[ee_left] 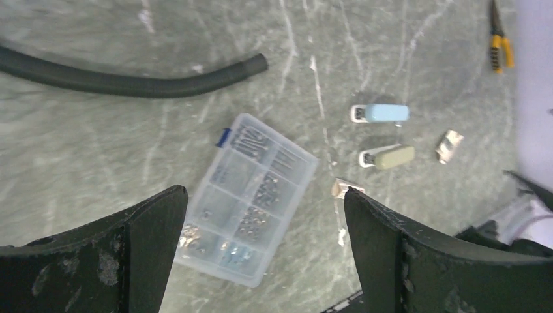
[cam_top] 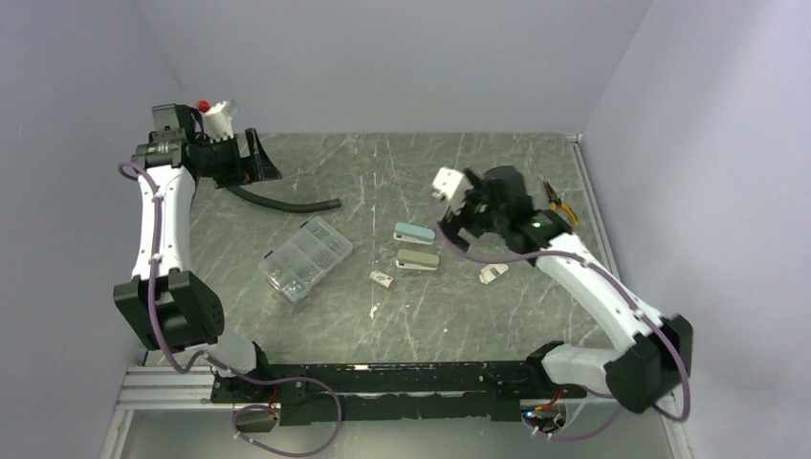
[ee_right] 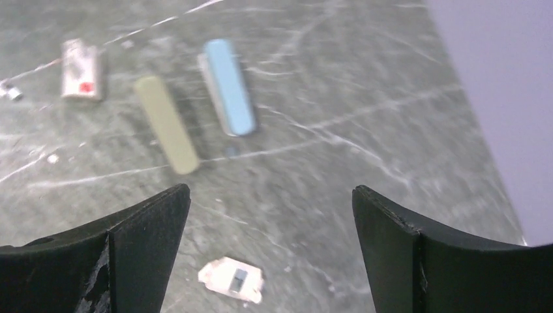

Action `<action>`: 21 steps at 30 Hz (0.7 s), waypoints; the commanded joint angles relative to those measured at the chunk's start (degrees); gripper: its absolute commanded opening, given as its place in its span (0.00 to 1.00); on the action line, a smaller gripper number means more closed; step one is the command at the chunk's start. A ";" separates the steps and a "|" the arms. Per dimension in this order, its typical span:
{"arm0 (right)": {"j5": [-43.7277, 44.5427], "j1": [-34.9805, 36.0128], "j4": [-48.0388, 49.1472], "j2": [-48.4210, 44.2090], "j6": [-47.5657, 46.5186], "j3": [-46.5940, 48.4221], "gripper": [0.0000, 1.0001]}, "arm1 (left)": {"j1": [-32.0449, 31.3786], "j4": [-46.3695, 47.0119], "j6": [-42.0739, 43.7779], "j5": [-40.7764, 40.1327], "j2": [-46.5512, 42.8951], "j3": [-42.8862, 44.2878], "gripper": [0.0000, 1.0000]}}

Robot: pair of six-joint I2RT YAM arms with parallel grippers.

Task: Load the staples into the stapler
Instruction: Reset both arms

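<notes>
Mid-table, left of my open, empty right gripper: white red-marked cardboard staple box, olive stapler, blue stapler, seemingly grouped for reach; left gripper open.

— What sort of place is this?

— A robot lab, more a test booth than a room. The left arm and the right arm are bolted to a metal rail at the near edge of a table.

— Not a workshop?

— Bare pale walls box the surface in on three sides. Purple cables run along the arms. Odd props lie about: a black hose near the far-left corner, pliers by the right edge, a clear parts case left of the middle.
</notes>
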 commanded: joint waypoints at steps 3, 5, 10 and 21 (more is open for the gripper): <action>10.27 -9.14 0.12 -6.92 19.80 5.65 1.00 | 0.80 6.88 5.15 -10.53 -13.13 -0.15 0.95; 13.06 -9.69 -2.19 -7.02 24.15 10.05 1.00 | 0.80 12.94 4.57 -13.58 -19.47 -5.14 0.95; 15.01 -11.71 -3.22 -11.11 27.31 14.59 1.00 | 0.81 27.70 1.27 -25.19 -34.23 -18.32 0.95; 0.98 -25.46 -2.20 -19.56 30.67 12.72 1.00 | 0.78 28.48 -1.87 -15.99 -35.59 -24.70 0.95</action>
